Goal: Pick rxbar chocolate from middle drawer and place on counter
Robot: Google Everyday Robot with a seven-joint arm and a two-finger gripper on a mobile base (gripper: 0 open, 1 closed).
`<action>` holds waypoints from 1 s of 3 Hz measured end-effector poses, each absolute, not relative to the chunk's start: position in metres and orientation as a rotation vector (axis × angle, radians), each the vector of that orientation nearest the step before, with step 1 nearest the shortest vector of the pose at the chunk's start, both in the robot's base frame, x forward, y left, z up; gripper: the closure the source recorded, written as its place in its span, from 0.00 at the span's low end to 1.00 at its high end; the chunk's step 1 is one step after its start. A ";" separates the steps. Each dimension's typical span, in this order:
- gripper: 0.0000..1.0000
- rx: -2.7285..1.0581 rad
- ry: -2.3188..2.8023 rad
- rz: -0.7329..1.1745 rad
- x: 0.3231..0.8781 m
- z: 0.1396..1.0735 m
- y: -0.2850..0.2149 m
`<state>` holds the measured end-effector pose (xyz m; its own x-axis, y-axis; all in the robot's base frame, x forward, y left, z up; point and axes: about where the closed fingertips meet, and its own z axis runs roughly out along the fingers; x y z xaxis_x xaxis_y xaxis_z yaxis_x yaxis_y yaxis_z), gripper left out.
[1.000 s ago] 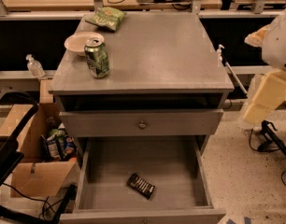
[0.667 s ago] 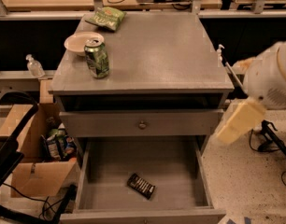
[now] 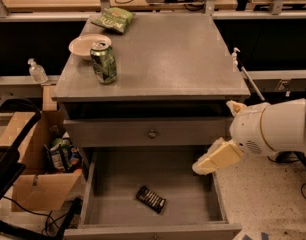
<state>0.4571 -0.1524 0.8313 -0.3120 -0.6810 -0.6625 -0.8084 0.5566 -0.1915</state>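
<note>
The rxbar chocolate [image 3: 151, 199] lies flat on the floor of the open middle drawer [image 3: 108, 179], near its front, black with pale lettering. The counter [image 3: 178, 54] is the grey cabinet top above it. My gripper [image 3: 216, 158], pale yellow at the end of a white arm, hangs over the drawer's right wall, up and to the right of the bar and apart from it. It holds nothing that I can see.
On the counter stand a green soda can [image 3: 103, 62], a white plate [image 3: 83, 46] and a green chip bag [image 3: 114, 19]. A shallower drawer front with a round knob [image 3: 152, 133] sits above the open drawer. A cardboard box [image 3: 35, 179] stands on the left.
The arm has come in from the right and moved down and left, from beside the cabinet to over the open drawer's right wall. The bar has not moved.
</note>
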 end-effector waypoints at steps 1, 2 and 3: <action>0.00 -1.136 2.036 0.171 0.475 0.842 -0.155; 0.00 -1.152 2.073 0.181 0.468 0.815 -0.141; 0.00 -1.100 2.091 0.224 0.458 0.755 -0.128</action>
